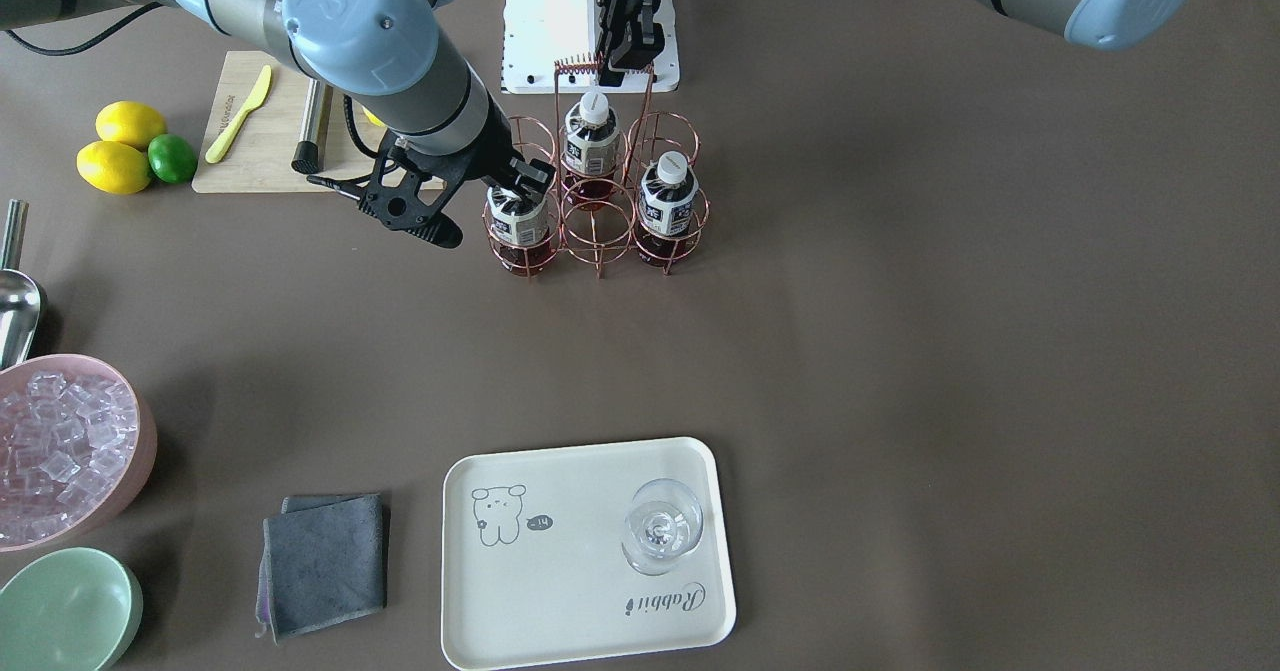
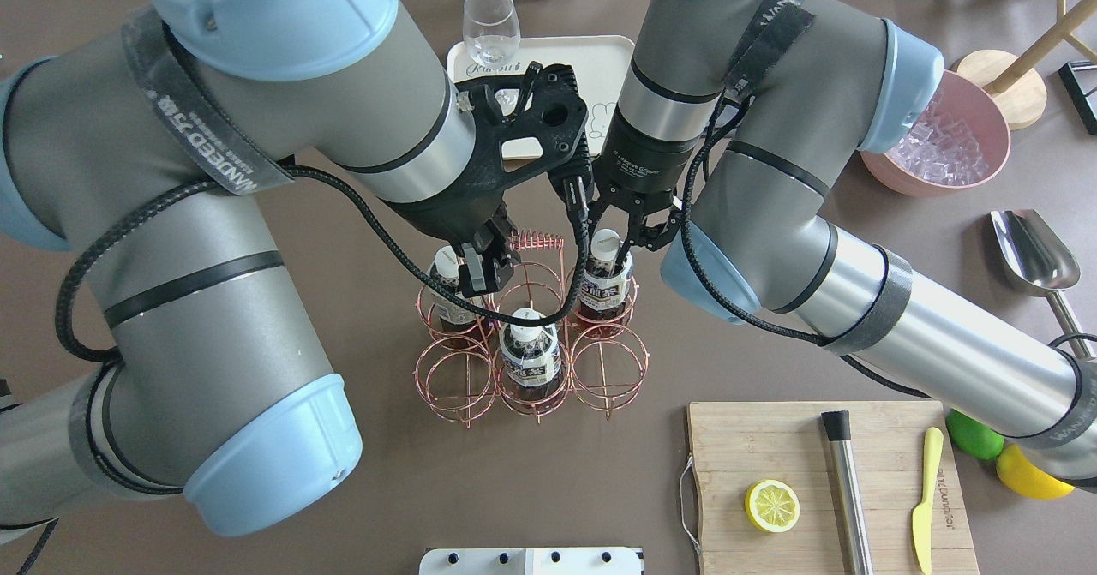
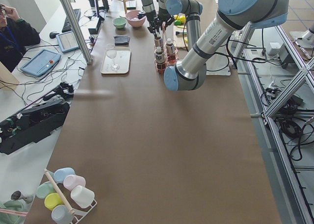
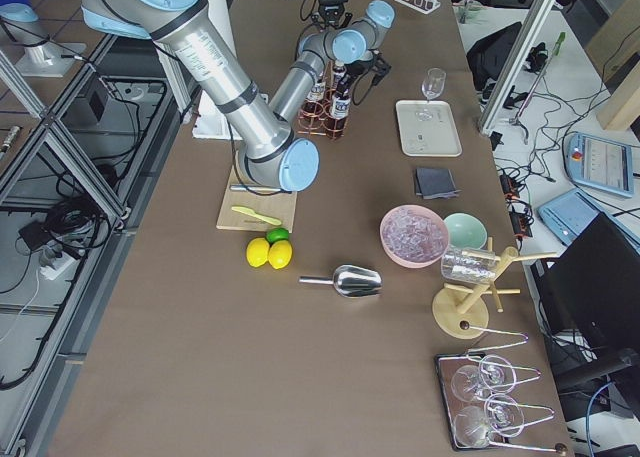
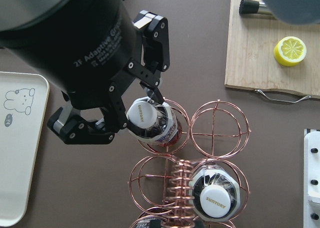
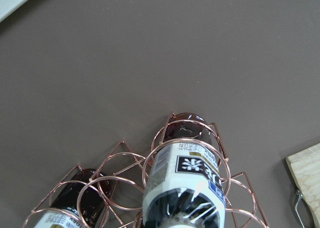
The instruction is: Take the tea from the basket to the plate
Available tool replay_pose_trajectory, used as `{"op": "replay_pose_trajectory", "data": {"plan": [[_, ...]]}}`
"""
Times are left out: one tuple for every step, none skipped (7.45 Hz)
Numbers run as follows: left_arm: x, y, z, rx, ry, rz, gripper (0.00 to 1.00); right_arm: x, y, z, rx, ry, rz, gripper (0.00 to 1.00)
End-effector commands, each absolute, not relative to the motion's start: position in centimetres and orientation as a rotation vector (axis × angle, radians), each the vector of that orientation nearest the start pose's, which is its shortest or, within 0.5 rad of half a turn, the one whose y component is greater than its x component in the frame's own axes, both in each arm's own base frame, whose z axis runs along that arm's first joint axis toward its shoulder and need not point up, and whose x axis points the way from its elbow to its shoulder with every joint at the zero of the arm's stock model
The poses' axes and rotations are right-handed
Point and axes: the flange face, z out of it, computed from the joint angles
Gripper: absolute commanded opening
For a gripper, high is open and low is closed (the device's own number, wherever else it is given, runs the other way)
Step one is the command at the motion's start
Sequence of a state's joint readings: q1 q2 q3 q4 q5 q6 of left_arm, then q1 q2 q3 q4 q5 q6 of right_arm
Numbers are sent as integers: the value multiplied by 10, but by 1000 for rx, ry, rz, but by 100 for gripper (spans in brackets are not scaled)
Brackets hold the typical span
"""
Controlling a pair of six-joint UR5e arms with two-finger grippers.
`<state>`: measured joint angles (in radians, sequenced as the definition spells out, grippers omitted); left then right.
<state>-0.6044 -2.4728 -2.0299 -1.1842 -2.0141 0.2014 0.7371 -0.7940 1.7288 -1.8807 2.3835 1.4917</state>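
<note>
Left wrist-mounted view: grasp step, right claw (image 5: 137, 112) closing on tea (image 5: 160, 125) in basket (image 5: 220, 102); next probably needs a straight lift.

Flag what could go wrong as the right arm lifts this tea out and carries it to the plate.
The right gripper straddles the tea near its cap; so high a hold may let the bottle swing or slip.
The tea sits deep in a ring of the basket; a slanted lift could snag and drag it.
A wine glass stands on the plate; setting down beside it could topple it.
</note>
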Motion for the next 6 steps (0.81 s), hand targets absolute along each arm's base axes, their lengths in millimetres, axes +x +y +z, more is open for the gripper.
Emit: {"op": "replay_pose_trajectory", "data": {"plan": [[397,-384,10,797,793,1269,0,-441,-483,140,-474,-861,349,0],[397,-384,10,796,793,1269,0,-441,-483,139,-468,-866,338,0],[397,-384,10,796,793,1269,0,-440,-481,133,-468,-873,332,0],[397,-384,10,797,793,1269,0,-428,-488,125,-469,-888,345,0],[397,-384,10,797,793,1269,0,-408,-497,119,-491,-912,358,0],[397,-384,11,796,793,1269,0,-389,-505,105,-511,-924,379,0]]}}
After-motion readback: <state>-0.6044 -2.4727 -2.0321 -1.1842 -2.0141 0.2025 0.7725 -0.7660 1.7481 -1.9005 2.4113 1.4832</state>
